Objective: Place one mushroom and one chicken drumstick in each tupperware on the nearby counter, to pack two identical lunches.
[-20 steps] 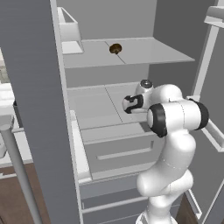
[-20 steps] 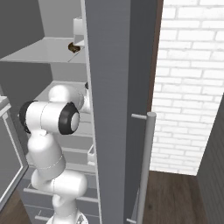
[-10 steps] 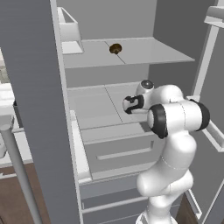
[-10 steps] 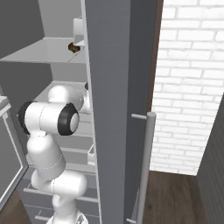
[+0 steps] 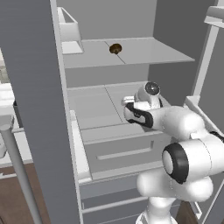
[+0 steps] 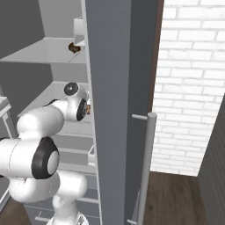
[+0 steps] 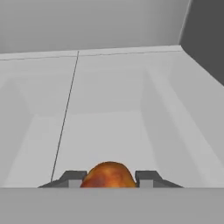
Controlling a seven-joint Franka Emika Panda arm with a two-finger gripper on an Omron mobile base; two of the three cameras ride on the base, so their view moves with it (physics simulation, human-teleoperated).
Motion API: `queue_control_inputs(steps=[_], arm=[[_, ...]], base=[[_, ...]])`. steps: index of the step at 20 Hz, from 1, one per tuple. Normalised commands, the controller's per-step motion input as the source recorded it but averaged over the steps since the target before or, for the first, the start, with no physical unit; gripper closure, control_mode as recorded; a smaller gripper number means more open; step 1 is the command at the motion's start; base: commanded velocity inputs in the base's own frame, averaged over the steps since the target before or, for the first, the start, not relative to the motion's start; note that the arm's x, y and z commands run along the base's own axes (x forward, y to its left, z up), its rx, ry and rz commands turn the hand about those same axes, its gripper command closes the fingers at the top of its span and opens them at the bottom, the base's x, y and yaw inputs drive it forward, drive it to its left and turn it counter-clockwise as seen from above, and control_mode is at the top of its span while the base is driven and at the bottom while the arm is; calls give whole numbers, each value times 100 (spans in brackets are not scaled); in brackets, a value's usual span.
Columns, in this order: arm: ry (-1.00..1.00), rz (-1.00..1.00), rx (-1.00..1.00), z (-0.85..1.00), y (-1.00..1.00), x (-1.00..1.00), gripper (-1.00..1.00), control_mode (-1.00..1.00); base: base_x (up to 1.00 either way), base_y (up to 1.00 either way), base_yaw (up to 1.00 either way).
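My gripper [image 7: 109,178] is shut on an orange-brown chicken drumstick [image 7: 108,171], whose rounded end bulges between the two dark fingertips [image 7: 72,177]. The hand [image 5: 135,111] reaches into the open fridge, just above its middle shelf [image 5: 96,105]. A sliver of the drumstick [image 6: 89,108] shows at the hand in the right base view. One small brown mushroom [image 5: 115,48] lies on the upper shelf [image 5: 144,50], above and slightly left of the hand; the mushroom [image 6: 74,47] sits about midway between the shelf's front and back. The tupperware and the counter are out of view.
The open fridge door [image 5: 33,109] with its bar handle [image 5: 17,170] stands at my left. The fridge's other open door [image 6: 118,110] rises close on the right, a white brick wall [image 6: 189,83] beyond it. White drawers [image 5: 118,151] sit under the middle shelf.
The jaws have closed around the drumstick on the middle shelf. The arm has clearly moved.
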Motion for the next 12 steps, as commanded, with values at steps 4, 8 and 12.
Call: queue_control_inputs(steps=[4, 8, 12], arm=[[-17, 0, 0, 100, 3, -100, 100, -100], [-8, 0, 2, 100, 0, -100, 100, -100], [-1, 1, 2, 100, 1, -100, 100, -100]], base=[[0, 0, 0], [0, 0, 0], [0, 0, 0]])
